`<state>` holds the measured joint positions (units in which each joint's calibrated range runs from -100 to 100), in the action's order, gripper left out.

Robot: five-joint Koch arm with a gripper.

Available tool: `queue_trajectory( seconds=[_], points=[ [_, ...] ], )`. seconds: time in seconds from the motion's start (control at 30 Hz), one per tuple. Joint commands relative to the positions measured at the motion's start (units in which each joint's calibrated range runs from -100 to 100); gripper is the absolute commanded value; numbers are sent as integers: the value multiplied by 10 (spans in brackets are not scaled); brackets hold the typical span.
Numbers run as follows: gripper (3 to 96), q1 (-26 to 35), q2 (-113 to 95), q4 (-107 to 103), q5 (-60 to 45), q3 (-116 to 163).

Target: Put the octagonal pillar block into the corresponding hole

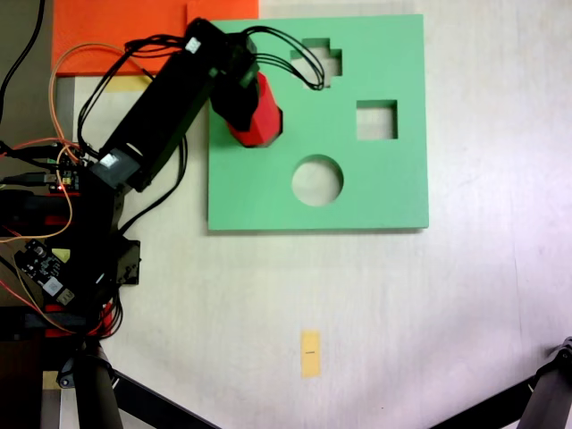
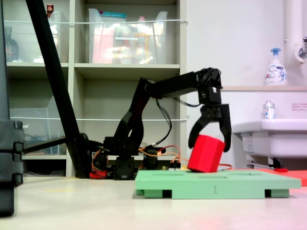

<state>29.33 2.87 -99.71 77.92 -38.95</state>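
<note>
The octagonal pillar block (image 1: 264, 118) (image 2: 206, 153) is a bright red foam prism, tilted, with its lower edge at or just above the green foam board (image 1: 268, 197) (image 2: 216, 184). My gripper (image 1: 243, 100) (image 2: 209, 143) is shut on it, one finger on each side, over the board's upper-left part in the first exterior view. The corresponding hole is hidden; the block and gripper cover that part of the board. A cross-shaped cutout (image 1: 320, 61), a square cutout (image 1: 376, 120) and a round cutout (image 1: 317, 180) show on the board.
An orange sheet (image 1: 134, 27) lies beyond the board's top left corner. Circuit boards and wires (image 1: 45, 259) crowd the arm's base. A yellow tag (image 1: 310, 353) lies on the tabletop. A black pole (image 2: 57, 81) and shelves (image 2: 96, 72) stand behind.
</note>
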Motion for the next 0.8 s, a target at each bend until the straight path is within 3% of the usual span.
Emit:
queue_trajectory(
  seconds=[0.03, 0.8],
  points=[
    [387, 6, 5, -3, 7, -33],
    [403, 0, 31, -3, -38, -26]
  ],
)
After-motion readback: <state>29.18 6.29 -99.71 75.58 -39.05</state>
